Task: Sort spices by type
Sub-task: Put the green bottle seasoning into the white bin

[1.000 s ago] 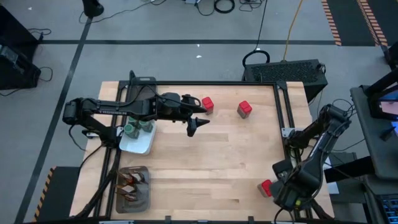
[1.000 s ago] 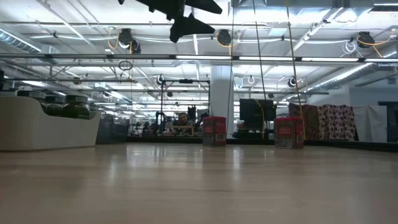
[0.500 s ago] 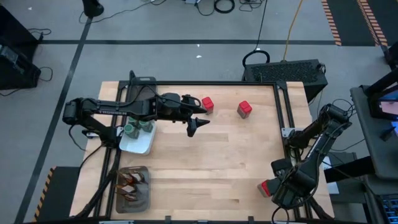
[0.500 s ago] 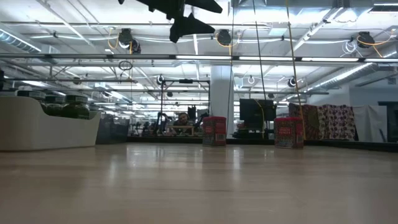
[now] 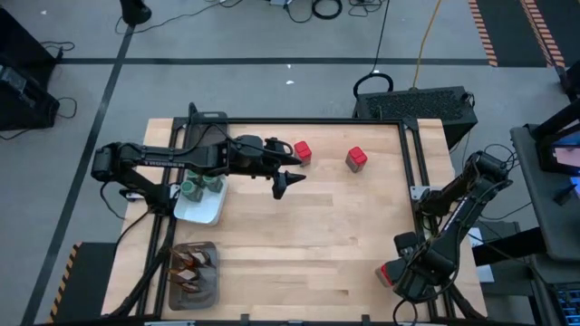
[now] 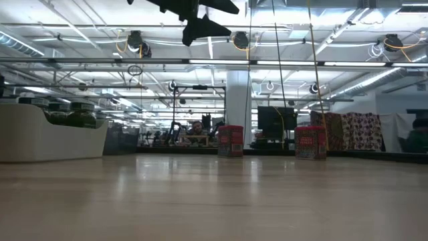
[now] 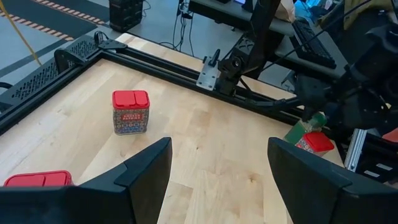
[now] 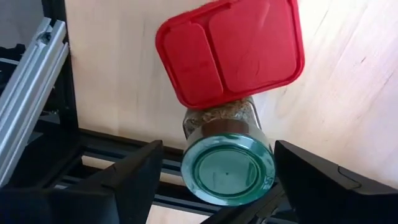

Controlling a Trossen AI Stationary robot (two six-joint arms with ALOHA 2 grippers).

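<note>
My left gripper [image 5: 282, 184] hangs open and empty above the table's middle, near two red boxes [image 5: 302, 151] [image 5: 356, 159] that stand upright on the wood; they also show in the low view [image 6: 231, 140] [image 6: 311, 142]. My right gripper [image 5: 405, 276] is open at the near right corner, pointing down. In its wrist view a green-lidded jar [image 8: 229, 168] stands between its fingers, beside a third red box [image 8: 230, 50]. More green-lidded jars [image 5: 201, 186] sit in the white dish [image 5: 207, 214]. Brown-orange sachets [image 5: 192, 263] lie in the grey mesh tray [image 5: 210, 288]. My right gripper's two fingers [image 8: 124, 180] stand on either side of the jar's green lid [image 8: 229, 177], coming from above and pointing down. The jar stands on the table against the red box. Whether a finger touches the jar, I cannot tell.
A black metal frame [image 5: 412, 163] runs along the table's far and right edges, close beside the jar and my right gripper [image 8: 37, 81]. Bare wood [image 5: 308, 235] lies between the two arms.
My right gripper has shifted a little toward the table's left, closer over the red box at the near right corner. My left arm has kept still.
</note>
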